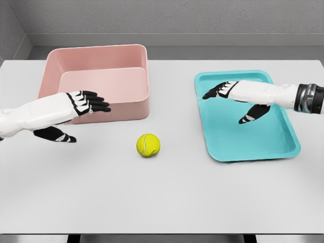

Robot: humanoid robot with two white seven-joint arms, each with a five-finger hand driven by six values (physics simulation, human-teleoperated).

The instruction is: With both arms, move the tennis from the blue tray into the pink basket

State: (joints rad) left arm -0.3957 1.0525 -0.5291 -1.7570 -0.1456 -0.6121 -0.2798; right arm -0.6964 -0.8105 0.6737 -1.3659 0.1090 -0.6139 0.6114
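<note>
The worktop point(162, 202) is a plain white surface that fills most of the head view.

Nearest of the items, the ball point(148, 145), yellow-green with a pale seam, rests on the bare worktop. It lies between the two containers, outside both, just in front of the basket's near right corner. Neither hand touches it.

The left hand point(81, 106) enters from the picture's left on a white arm. It hovers in front of the basket's near wall, to the left of the ball and apart from it. The fingers point(96, 104) are extended, lying side by side and pointing right; the thumb hangs lower and separate. The hand holds nothing.

The right hand point(238, 96) enters from the picture's right and hangs over the tray. Its fingers point(215, 92) are extended, pointing left toward the tray's far left corner; the thumb is spread downward. The hand holds nothing.

The tray point(288, 147) is shallow, turquoise-blue, with rounded corners, and sits on the right half of the worktop. Nothing lies in it.

The basket point(116, 109) is a pink box with tall walls, standing at the far left. No object shows in its interior.
</note>
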